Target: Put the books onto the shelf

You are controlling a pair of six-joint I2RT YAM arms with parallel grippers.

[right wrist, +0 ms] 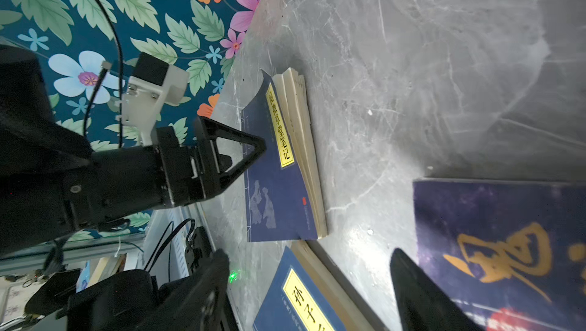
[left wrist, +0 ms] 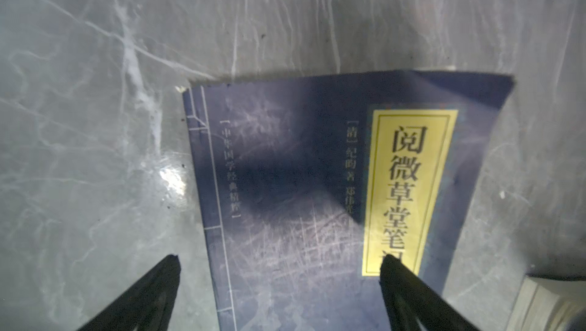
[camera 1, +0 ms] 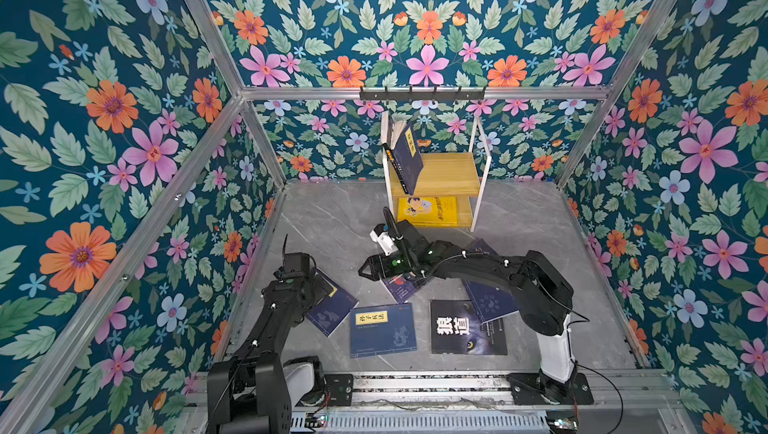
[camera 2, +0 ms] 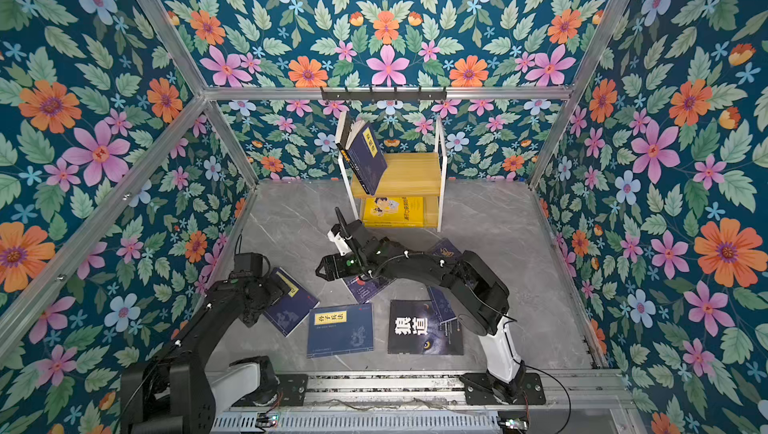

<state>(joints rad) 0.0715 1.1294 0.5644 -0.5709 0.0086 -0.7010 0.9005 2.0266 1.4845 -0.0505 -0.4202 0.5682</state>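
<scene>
Nearest the arm bases, a labelled navy book (camera 1: 382,330) and a black wolf-eye book (camera 1: 467,328) lay flat on the grey table (camera 1: 332,220), on the near side of both sets of jaws. The left jaws stood spread wide and empty over a second navy book (left wrist: 285,186). In the left wrist view one fingertip (left wrist: 165,275) was above bare table beside the spine, and the other was over the yellow label (left wrist: 409,186). Whether they touched the cover could not be told. The right jaws, also parted and holding nothing, hung above the table, with a dark purple book (camera 1: 401,288) just to the right of them. Beyond the right jaws stood the shelf (camera 1: 453,174). A yellow book (camera 1: 428,211) lay flat on its lower board, and a tilted navy book (camera 1: 409,157) leaned on the upper board against other books (camera 1: 390,128).
</scene>
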